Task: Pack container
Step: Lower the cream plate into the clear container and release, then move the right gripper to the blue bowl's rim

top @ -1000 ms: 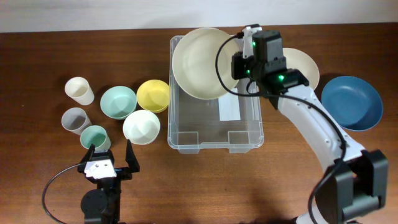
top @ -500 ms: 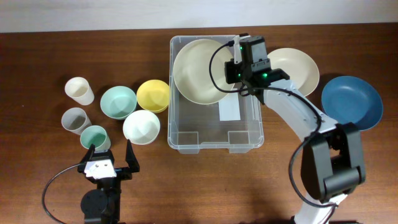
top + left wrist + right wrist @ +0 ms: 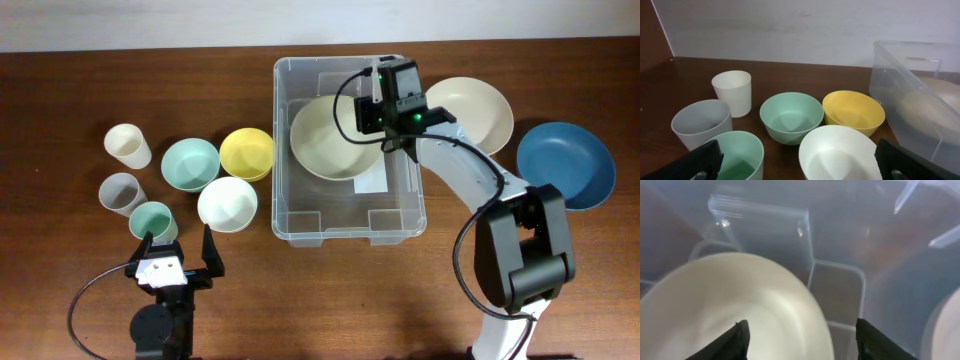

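Since a second ago the cream plate [image 3: 330, 140] has been lowered by the right gripper and now lies flat inside the container [image 3: 300, 215]. The right gripper [image 3: 801, 337] has come lower over it. The container stands mid-table, its clear walls ringing the plate.

To its right, on the table [image 3: 400, 300], we see a second cream plate [image 3: 475, 110] and a blue plate [image 3: 566, 165]. To its left are the green bowl [image 3: 190, 163], yellow bowl [image 3: 246, 153] and white bowl [image 3: 227, 203], then the cream cup [image 3: 128, 145], grey cup [image 3: 121, 193] and green cup [image 3: 150, 218].

The right fingers [image 3: 735, 342] stand apart above the plate, pinching nothing. The left gripper [image 3: 178, 255] gapes wide and empty near the green cup.

We count three plates, three bowls, three cups, one container.
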